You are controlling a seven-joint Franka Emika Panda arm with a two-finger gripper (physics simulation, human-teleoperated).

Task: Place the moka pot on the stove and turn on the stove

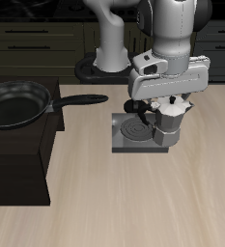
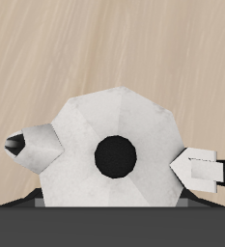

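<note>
Exterior view first: the moka pot [image 1: 169, 123] is seen directly beneath the gripper [image 1: 169, 106], its silver faceted body hanging just under the white hand of the arm. The pot is caught at the edge of the stove [image 1: 135, 131], over the side of the grey plate that lies away from the black cabinet [image 1: 17, 164]; whether its base is resting on the plate or held just clear of it cannot be told from here. The spiral coil burner [image 1: 134, 126] is left uncovered beside the pot, nearer the cabinet. On top of the cabinet the black frying pan [image 1: 17, 103] is seen, its long handle pointed out toward the stove, well apart from the pot.

Over to the wrist view, and the pot [image 2: 112, 145] is looked down upon from straight above: a pale many-sided lid with the black lid knob [image 2: 115, 156] at its middle. The gripper [image 2: 112, 159] is closed around the pot, the pot's spout seen at one flank of the lid, its black handle at the opposite flank. A dark grey band is seen in front of the pot's rim, and the light wooden table [image 2: 112, 48] fills the rest of the view behind it
</note>
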